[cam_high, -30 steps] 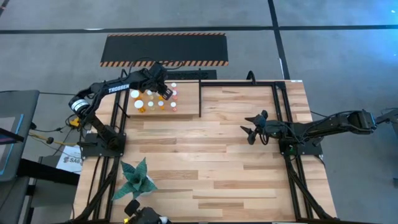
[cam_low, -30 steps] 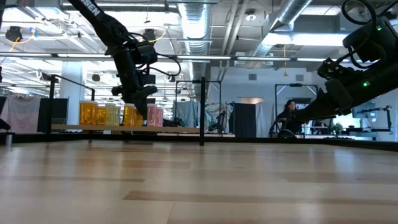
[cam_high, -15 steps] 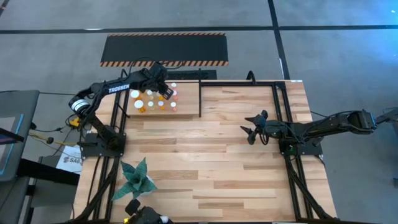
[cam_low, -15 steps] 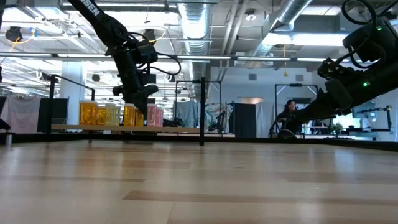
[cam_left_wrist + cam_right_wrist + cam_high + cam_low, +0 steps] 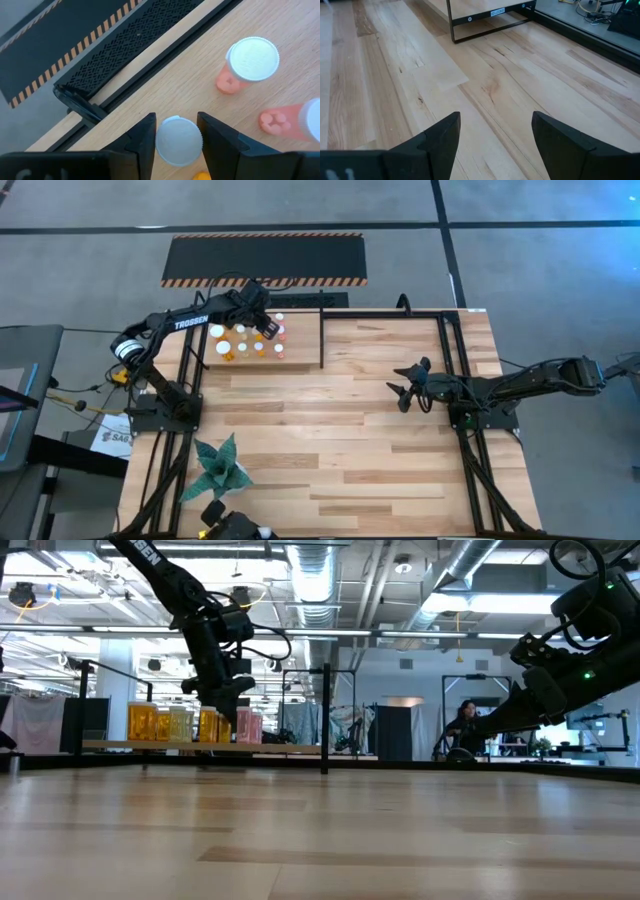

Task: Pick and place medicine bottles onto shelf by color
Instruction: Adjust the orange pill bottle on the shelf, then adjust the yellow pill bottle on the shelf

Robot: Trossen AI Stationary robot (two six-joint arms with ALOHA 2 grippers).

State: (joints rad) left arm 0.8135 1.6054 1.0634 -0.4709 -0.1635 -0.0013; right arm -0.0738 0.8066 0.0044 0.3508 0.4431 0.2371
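Left wrist: white-capped bottle (image 5: 178, 141) between left claw (image 5: 176, 136) fingers (shelf).

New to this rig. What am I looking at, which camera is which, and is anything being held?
Two dark robot arms work at a wooden table. One camera looks straight down, one sits at tabletop height, and one rides on each wrist. The left gripper is over the shelf, a small wooden board at the table's far left corner, where white-capped medicine bottles stand in a group. Its fingers sit on either side of one white-capped bottle, with slight gaps showing, so I can't say it is gripped. The right gripper waits open over bare wood, holding nothing. A green star-shaped ornament lies near the front left.
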